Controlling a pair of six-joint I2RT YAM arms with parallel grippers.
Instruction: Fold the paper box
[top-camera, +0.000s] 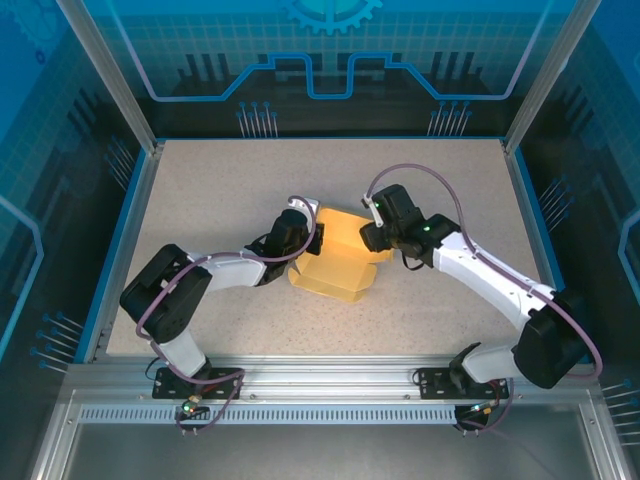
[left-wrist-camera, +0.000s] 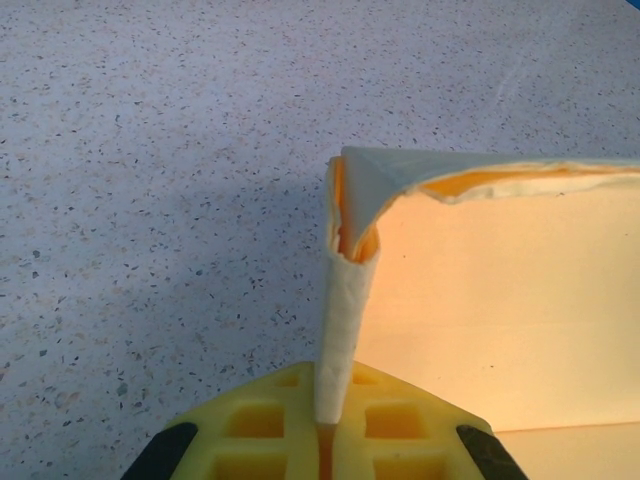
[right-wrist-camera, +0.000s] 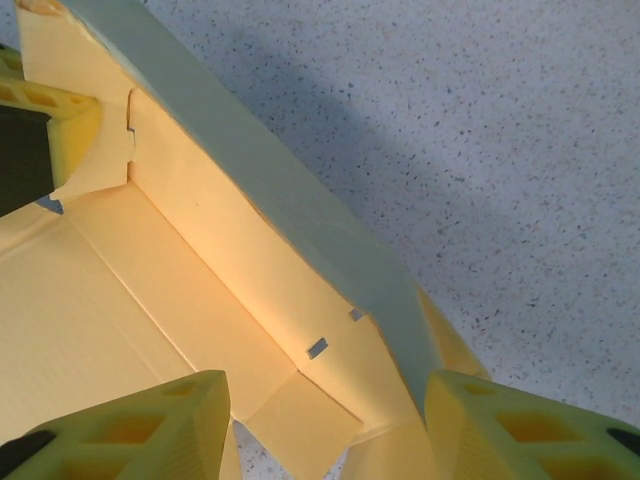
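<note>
Paper box: the paper box (top-camera: 335, 265) sits in the middle of the bench (top-camera: 220, 190), half made, with some walls up.
Left jaws: shut tight on a thin folded side wall (left-wrist-camera: 345, 300) of the box.
Right jaws: open, one on each side of the long wall (right-wrist-camera: 230, 250), not squeezing it.
Could go wrong: the thin card may tear or crumple if the left jaws pull too hard.
Also: the long wall may bend crooked or flop down if the right jaws push it sideways.

pale yellow paper box (top-camera: 335, 268), bright yellow fingers (right-wrist-camera: 150, 420), grey black-speckled table (top-camera: 220, 195), white-and-black arms (top-camera: 490, 272), blue patterned walls (top-camera: 420, 50)
</note>
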